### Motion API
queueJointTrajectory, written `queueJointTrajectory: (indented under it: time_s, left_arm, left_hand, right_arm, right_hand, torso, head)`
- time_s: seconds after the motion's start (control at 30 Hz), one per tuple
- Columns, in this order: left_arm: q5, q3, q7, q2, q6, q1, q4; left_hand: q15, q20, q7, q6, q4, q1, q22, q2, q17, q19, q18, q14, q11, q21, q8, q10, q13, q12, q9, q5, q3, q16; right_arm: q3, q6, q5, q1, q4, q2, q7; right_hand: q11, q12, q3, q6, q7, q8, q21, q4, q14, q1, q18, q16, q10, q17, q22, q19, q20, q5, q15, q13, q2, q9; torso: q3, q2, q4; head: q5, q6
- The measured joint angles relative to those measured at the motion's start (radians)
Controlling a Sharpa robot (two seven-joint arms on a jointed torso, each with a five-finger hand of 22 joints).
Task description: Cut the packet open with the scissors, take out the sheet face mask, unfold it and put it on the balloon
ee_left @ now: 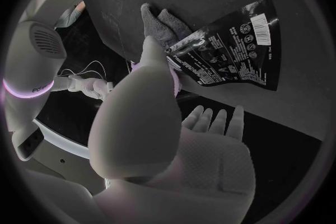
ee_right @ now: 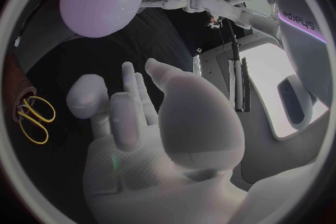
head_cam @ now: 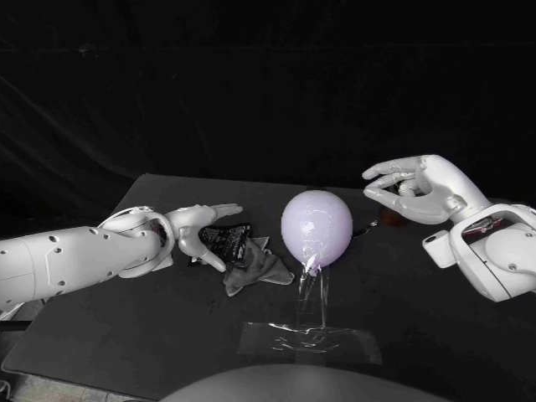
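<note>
A black table (head_cam: 123,335) in a dark room: the mask (head_cam: 254,270) looks to be out, but not yet on the balloon (head_cam: 314,224).

At the left, the left hand (head_cam: 196,230) is held over the packet (head_cam: 229,241) with fingers spread. Its thumb tip is brought close by the left wrist view, right at the packet's edge, but a grip cannot be told. The grey mask lies crumpled against the packet, so cutting and taking out seem done. Unfolding and putting on are left. In the middle the balloon is stood bare on a clear stand (head_cam: 311,335). At the right, the right hand (head_cam: 415,191) is raised, fingers curled in, with nothing held. The scissors (ee_right: 31,117) are made plain by the right wrist view, standing in a brown holder apart from that hand. In the head view that spot is too dark to tell.
</note>
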Motion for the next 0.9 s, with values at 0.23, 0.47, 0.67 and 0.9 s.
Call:
queueJointTrajectory:
  time_s: [0.23, 0.47, 0.67, 0.9]
  left_arm:
    - [-0.038, 0.000, -0.041, 0.024, 0.035, -0.006, -0.035]
    - [-0.055, -0.001, -0.060, 0.046, 0.055, -0.009, -0.056]
    - [-0.060, -0.001, -0.069, 0.058, 0.070, -0.010, -0.065]
    - [-0.061, -0.001, -0.085, 0.068, 0.101, -0.011, -0.075]
  left_hand:
    - [-0.019, 0.000, 0.014, 0.006, 0.000, -0.006, 0.000, -0.004, 0.007, 0.000, 0.000, 0.009, 0.053, 0.000, 0.000, 0.021, 0.003, 0.000, 0.006, 0.000, 0.000, 0.000]
    - [-0.012, 0.000, 0.016, 0.016, 0.000, -0.006, 0.002, -0.004, 0.012, 0.000, 0.000, 0.017, 0.068, 0.000, 0.004, 0.033, 0.005, 0.000, 0.011, 0.000, 0.000, 0.000]
    - [-0.003, -0.003, 0.016, 0.023, 0.000, -0.006, 0.005, -0.004, 0.018, 0.012, 0.000, 0.026, 0.081, 0.000, 0.005, 0.046, 0.007, 0.001, 0.015, 0.000, 0.000, 0.005]
    - [0.002, -0.007, 0.019, 0.034, 0.000, -0.006, 0.006, -0.004, 0.024, 0.015, 0.000, 0.041, 0.093, 0.000, 0.013, 0.058, 0.009, 0.004, 0.021, 0.000, 0.000, 0.009]
  right_arm:
    - [0.000, 0.007, -0.003, -0.001, 0.000, 0.000, -0.009]
    - [0.000, 0.011, -0.003, -0.002, -0.001, 0.001, -0.013]
    - [0.000, 0.013, -0.003, -0.002, -0.002, 0.003, -0.015]
    - [0.000, 0.017, -0.002, -0.003, -0.002, 0.005, -0.016]
  right_hand:
    - [0.000, 0.000, 0.000, -0.001, -0.001, 0.000, 0.000, 0.000, 0.000, 0.000, 0.000, 0.000, 0.000, -0.002, -0.001, 0.000, 0.000, 0.000, 0.000, 0.000, 0.000, 0.000]
    - [0.000, 0.000, 0.003, -0.001, -0.001, 0.000, 0.000, 0.003, 0.000, 0.000, -0.001, 0.000, 0.000, -0.005, -0.002, -0.004, 0.004, 0.000, 0.000, 0.000, 0.000, 0.000]
    - [0.000, 0.000, 0.003, -0.001, -0.002, 0.000, 0.000, 0.003, 0.000, 0.000, -0.001, 0.000, 0.000, -0.003, 0.001, -0.004, 0.004, 0.000, 0.000, 0.000, 0.000, 0.000]
    - [0.000, 0.000, 0.006, -0.001, -0.002, 0.000, 0.000, 0.006, 0.000, 0.000, -0.001, 0.000, 0.000, -0.002, 0.001, -0.004, 0.004, 0.000, 0.000, 0.000, 0.000, 0.000]
  torso:
    - [0.0002, -0.001, -0.0001]
    - [-0.0005, -0.001, 0.0002]
    - [-0.0004, 0.000, 0.0001]
    - [-0.0005, -0.001, 0.0004]
  head:
    - [0.000, -0.003]
    - [-0.002, -0.004]
    - [-0.002, -0.007]
    - [-0.003, -0.012]
